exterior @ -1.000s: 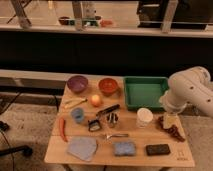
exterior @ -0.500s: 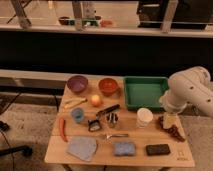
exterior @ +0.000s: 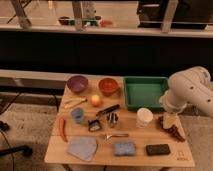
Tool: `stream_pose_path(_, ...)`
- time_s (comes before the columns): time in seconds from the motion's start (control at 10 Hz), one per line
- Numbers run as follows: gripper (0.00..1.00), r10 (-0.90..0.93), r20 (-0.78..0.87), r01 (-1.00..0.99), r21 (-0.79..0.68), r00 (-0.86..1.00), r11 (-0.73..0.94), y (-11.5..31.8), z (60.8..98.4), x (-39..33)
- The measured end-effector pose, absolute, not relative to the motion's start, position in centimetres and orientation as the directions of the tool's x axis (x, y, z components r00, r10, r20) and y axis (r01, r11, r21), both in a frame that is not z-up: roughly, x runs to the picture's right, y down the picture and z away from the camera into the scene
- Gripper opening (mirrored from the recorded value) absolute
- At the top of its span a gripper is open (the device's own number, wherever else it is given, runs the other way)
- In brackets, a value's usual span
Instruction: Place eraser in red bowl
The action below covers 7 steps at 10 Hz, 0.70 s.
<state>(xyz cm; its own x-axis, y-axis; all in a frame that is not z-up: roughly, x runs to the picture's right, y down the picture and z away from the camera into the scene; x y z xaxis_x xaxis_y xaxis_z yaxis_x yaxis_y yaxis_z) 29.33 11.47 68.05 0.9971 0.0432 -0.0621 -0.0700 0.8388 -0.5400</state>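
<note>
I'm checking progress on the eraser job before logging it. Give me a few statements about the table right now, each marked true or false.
1. The eraser lies on the table near its front right corner, right of the blue sponge. True.
2. The eraser is in the red bowl. False: it lies on the table, far from that bowl.
3. The red bowl stands between the purple bowl and the green tray. True.
4. The gripper holds the eraser. False: it hangs by the table's right edge, behind the eraser and apart from it.
5. The white cup stands inside the green tray. False: it stands on the table in front of the tray.
</note>
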Motion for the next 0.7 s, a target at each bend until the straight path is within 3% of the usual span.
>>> stream_pose_path(0.7, 0.80, 0.163, -0.128, -0.205, -0.470, 0.978, 0.859, 11.8, 65.6, 31.1)
